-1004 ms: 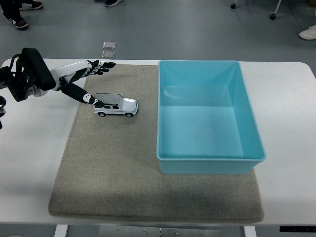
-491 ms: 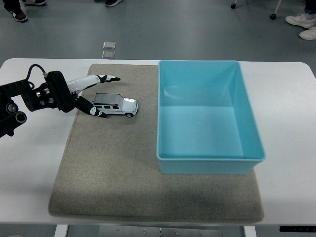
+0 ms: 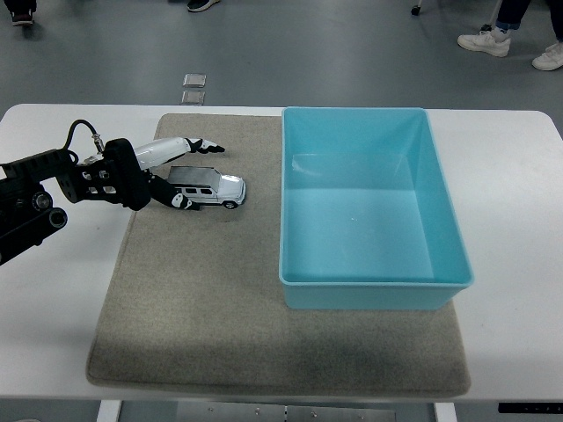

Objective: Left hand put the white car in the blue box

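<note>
A white toy car (image 3: 211,189) lies on the grey mat (image 3: 264,299), left of the blue box (image 3: 369,207). My left hand (image 3: 176,171) reaches in from the left edge and is at the car's rear end. Its fingers (image 3: 198,145) are spread just behind and above the car's roof, and the thumb (image 3: 180,201) sits at the car's near rear corner. The fingers are not closed on the car. The blue box stands open and empty on the mat's right half. My right hand does not show.
The mat covers the table's middle; the white table (image 3: 510,220) shows bare on both sides. Two small clear squares (image 3: 193,88) lie on the floor beyond the far edge. People's shoes show at the picture's top.
My left arm has come lower and moved right, settling the hand a little further in at the car's rear end, where it already was. The car has not moved.
</note>
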Motion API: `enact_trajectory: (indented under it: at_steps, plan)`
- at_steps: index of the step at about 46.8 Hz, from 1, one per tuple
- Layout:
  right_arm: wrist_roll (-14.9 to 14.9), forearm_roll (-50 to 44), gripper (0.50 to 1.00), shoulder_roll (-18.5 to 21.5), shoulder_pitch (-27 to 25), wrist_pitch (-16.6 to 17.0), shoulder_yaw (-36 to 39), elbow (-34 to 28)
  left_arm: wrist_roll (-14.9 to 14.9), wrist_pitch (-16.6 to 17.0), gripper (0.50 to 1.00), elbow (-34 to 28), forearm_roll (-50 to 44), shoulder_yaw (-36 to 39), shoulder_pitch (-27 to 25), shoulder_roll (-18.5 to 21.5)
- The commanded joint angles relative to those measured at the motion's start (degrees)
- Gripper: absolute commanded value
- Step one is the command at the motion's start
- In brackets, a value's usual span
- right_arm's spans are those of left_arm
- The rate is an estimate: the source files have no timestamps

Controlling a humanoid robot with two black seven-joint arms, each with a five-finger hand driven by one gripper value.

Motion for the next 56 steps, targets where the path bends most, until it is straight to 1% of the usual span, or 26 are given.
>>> enact_trajectory:
  at_steps: [1, 2, 4, 7, 16, 24, 33, 40, 43, 48, 56]
  plan:
    - [0.0, 0.0, 0.936, 0.0, 0.0, 0.0, 0.0, 0.0, -0.09, -0.18, 0.69, -0.12, 0.19, 0.02, -0.04, 0.08]
    - [0.0, 0.0, 0.936, 0.0, 0.0, 0.0, 0.0, 0.0, -0.09, -0.26, 0.66, -0.12, 0.37, 0.02, -0.13, 0.09]
    - [0.0, 0.0, 0.936, 0.0, 0.0, 0.0, 0.0, 0.0, -0.09, -0.26, 0.583, -0.21, 0.81, 0.02, -0.21, 0.09]
    - [0.0, 0.0, 0.936, 0.0, 0.0, 0.0, 0.0, 0.0, -0.09, -0.35, 0.5, -0.21, 1.86, 0.02, -0.39, 0.17]
    - [0.0, 0.0, 0.936, 0.0, 0.0, 0.0, 0.0, 0.0, -0.09, -0.7, 0.5, -0.3, 3.89, 0.02, -0.39, 0.35]
    - [0.0, 0.0, 0.936, 0.0, 0.0, 0.0, 0.0, 0.0, -0.09, -1.41, 0.5, -0.38, 3.8, -0.06, -1.97, 0.79]
    - [0.0, 0.0, 0.936, 0.0, 0.0, 0.0, 0.0, 0.0, -0.09, -2.02, 0.5, -2.93, 3.1, -0.41, -3.11, 4.3]
    - [0.0, 0.0, 0.936, 0.0, 0.0, 0.0, 0.0, 0.0, -0.09, -5.53, 0.5, -6.71, 2.75, -0.68, -5.4, 8.34]
    - [0.0, 0.0, 0.936, 0.0, 0.0, 0.0, 0.0, 0.0, -0.09, -6.15, 0.5, -8.03, 2.48, -0.86, -6.19, 9.4]
    - [0.0, 0.0, 0.936, 0.0, 0.0, 0.0, 0.0, 0.0, -0.09, -6.5, 0.5, -9.52, 0.11, -0.94, -7.94, 10.02]
    - [0.0, 0.0, 0.936, 0.0, 0.0, 0.0, 0.0, 0.0, 0.0, -9.49, 0.5, -11.02, -2.7, -0.94, -13.57, 10.11]
